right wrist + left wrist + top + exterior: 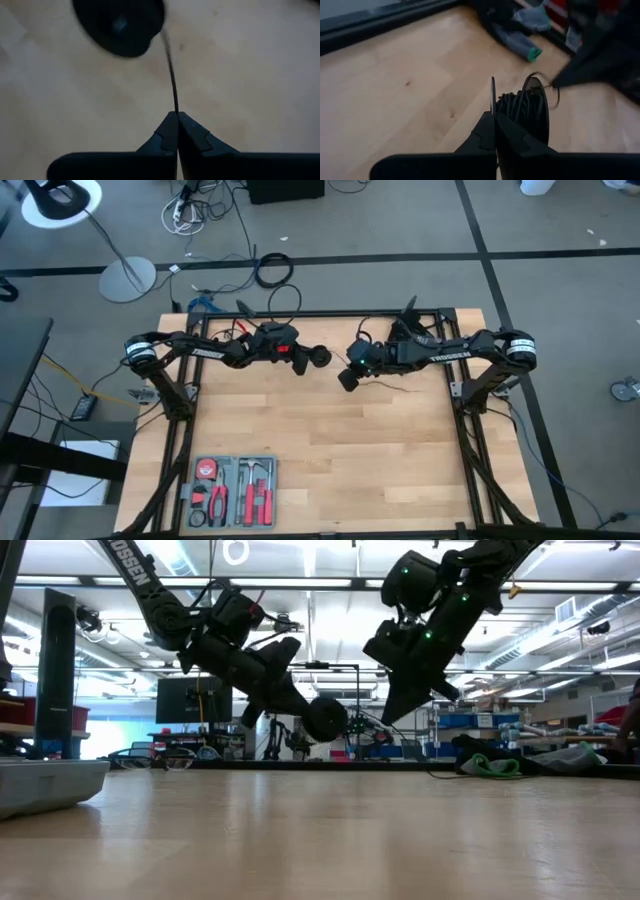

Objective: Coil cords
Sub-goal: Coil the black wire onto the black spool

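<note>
Two grippers hang above the wooden counter. Left gripper has its fingers closed on the coiled cord, held in the air over the counter's far middle. Right gripper pinches a thin strand of cord, fingers closed. One grey tray at the near-left edge holds red-handled tools.

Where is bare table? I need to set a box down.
The wood between the tool tray and the table's right edge lies bare. It is crowded at the far middle, where both shut tools hold the cord above the table.
</note>
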Action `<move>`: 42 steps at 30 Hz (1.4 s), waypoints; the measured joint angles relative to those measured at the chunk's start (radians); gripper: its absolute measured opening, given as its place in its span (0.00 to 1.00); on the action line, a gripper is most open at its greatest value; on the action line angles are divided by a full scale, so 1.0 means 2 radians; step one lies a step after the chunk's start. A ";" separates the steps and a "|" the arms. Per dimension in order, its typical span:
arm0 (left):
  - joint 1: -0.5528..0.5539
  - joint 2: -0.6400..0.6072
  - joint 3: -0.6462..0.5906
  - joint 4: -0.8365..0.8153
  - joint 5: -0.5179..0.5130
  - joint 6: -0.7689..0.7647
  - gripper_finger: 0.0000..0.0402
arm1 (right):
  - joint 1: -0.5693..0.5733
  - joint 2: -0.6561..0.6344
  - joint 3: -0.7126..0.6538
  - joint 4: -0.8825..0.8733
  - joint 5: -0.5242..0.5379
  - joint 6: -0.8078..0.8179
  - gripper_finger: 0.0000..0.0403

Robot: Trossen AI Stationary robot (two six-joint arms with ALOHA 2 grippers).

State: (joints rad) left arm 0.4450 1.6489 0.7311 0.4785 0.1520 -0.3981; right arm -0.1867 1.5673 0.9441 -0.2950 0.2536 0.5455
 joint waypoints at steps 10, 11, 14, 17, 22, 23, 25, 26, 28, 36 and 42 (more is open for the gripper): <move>-0.001 0.000 0.000 0.043 0.028 -0.020 0.00 | 0.039 0.000 -0.065 0.006 -0.035 0.107 0.00; -0.001 0.000 0.000 0.045 0.028 -0.022 0.00 | 0.045 0.000 -0.068 0.005 -0.038 0.115 0.00; 0.000 0.000 0.000 0.053 0.026 -0.026 0.00 | 0.062 0.000 -0.071 0.017 -0.048 0.134 0.00; -0.001 0.000 0.000 0.068 0.026 -0.029 0.00 | 0.076 0.000 -0.071 0.037 -0.060 0.146 0.00; 0.000 0.000 0.000 0.085 0.026 -0.042 0.00 | 0.084 0.032 -0.072 0.075 -0.061 0.147 0.00; 0.000 0.000 0.000 0.086 0.026 -0.043 0.00 | 0.084 0.045 -0.072 0.093 -0.065 0.147 0.00; -0.003 0.000 0.000 0.085 0.026 -0.043 0.00 | 0.080 0.075 -0.072 0.130 -0.080 0.148 0.00; -0.004 0.000 0.000 0.084 0.026 -0.043 0.00 | 0.078 0.089 -0.072 0.156 -0.088 0.146 0.00; -0.007 0.000 0.000 0.081 0.024 -0.041 0.00 | 0.078 0.112 -0.062 0.194 -0.090 0.128 0.00; -0.007 0.000 0.000 0.033 0.001 -0.026 0.00 | 0.072 0.133 -0.004 0.217 -0.064 0.036 0.00; -0.016 0.000 0.000 -0.001 -0.016 -0.010 0.00 | 0.059 0.133 0.001 0.211 -0.061 0.023 0.00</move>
State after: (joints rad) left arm 0.4129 1.6482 0.7316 0.4763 0.1196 -0.4188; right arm -0.0684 1.8328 0.9466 0.1275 0.1310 0.5922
